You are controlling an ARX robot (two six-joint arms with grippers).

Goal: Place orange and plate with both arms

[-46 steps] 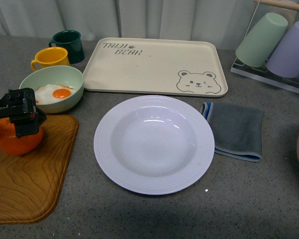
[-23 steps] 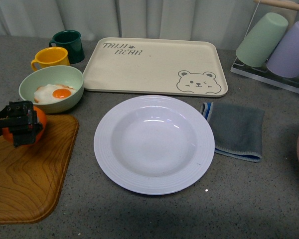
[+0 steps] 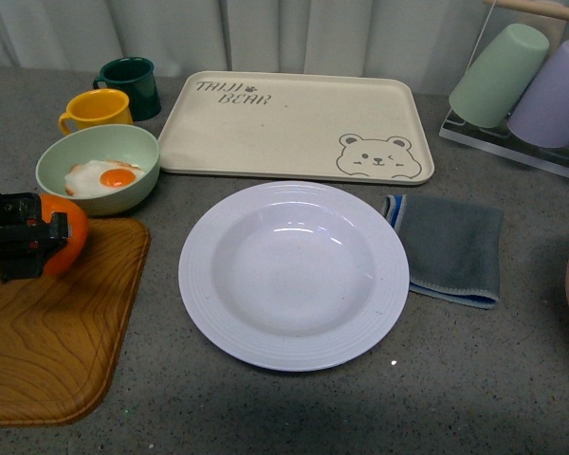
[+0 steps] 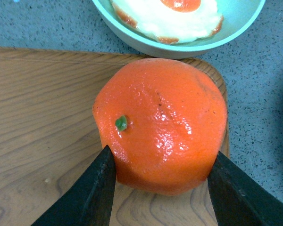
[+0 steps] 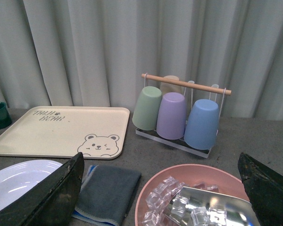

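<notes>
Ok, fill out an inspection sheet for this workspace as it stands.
Surface: grey speckled countertop, no spills seen.
Job's things: orange gripped over a corner of the wooden tray; plate at centre, empty.
Clutter: green bowl with a fried egg, yellow mug, dark green mug, bear tray, grey cloth, cup rack, pink bowl of ice.
Grippers: left end effector shut on the orange; right end effector open, holding nothing.
Cables: nothing seen.
Surroundings: pale curtain behind the counter.
</notes>
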